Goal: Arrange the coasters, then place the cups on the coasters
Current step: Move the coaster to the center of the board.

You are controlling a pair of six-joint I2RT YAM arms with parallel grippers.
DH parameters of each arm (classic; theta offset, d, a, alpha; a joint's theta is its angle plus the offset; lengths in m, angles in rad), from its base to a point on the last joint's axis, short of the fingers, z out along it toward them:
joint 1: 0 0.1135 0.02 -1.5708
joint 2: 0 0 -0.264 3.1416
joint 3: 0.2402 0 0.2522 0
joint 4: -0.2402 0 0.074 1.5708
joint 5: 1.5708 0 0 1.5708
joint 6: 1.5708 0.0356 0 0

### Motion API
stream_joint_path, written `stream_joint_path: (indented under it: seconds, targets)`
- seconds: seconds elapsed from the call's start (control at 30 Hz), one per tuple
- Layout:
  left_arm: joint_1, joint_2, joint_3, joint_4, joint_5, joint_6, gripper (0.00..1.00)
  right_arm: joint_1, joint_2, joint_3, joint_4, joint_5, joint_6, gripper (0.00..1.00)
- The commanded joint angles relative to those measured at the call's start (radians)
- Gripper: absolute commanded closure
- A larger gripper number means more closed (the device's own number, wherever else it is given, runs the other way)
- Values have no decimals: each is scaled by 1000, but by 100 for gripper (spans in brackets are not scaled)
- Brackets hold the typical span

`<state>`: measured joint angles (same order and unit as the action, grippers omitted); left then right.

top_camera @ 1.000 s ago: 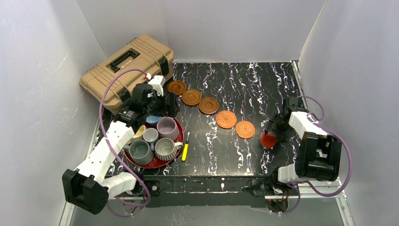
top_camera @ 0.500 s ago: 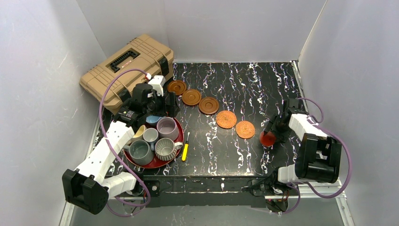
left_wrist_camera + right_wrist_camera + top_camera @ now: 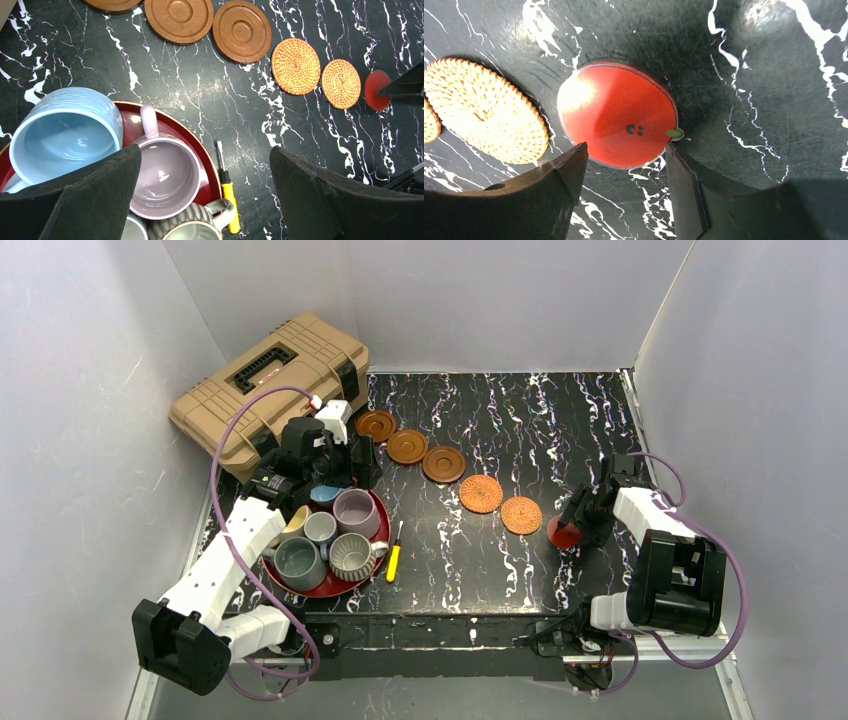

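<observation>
Noted a tan toolbox [image 3: 270,380] on the far side of the left gripper [image 3: 204,150]; read no brand or lettering on it. Found that gripper spread to its widest, holding nothing, hanging above the cups [image 3: 165,180] crowded on the red tray [image 3: 318,589], none yet on a coaster. Counted five coasters [image 3: 443,464] in a slanting row running away to the left of the right gripper [image 3: 626,150]. Found the red coaster [image 3: 616,115] flat on the table [image 3: 520,420] just ahead of that gripper, near edge between partly parted fingers [image 3: 549,190], gap narrower than the disc, so not clamped across; contact not determinable. Judged the right arm far nearer; round, so no long axis. Recorded only a small dark face-like mark and a green tab on it; no legible writing.
</observation>
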<state>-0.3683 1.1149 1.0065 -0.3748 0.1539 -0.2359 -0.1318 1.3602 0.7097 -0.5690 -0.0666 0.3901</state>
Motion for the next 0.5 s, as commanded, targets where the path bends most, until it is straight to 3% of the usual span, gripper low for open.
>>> stream_joint_path:
  seconds: [0.0,0.2,0.47]
  targets:
    - [4,-13,-8,-6,15,0,1,1,9,-38,-36,-45,11,33]
    - [4,-11,-10,-6,15,-1,1,9,8,-24,-55,-50,7,34]
    - [5,-8,-8,-7,16,-1,1,9,-33,138,-140,23,-19,31]
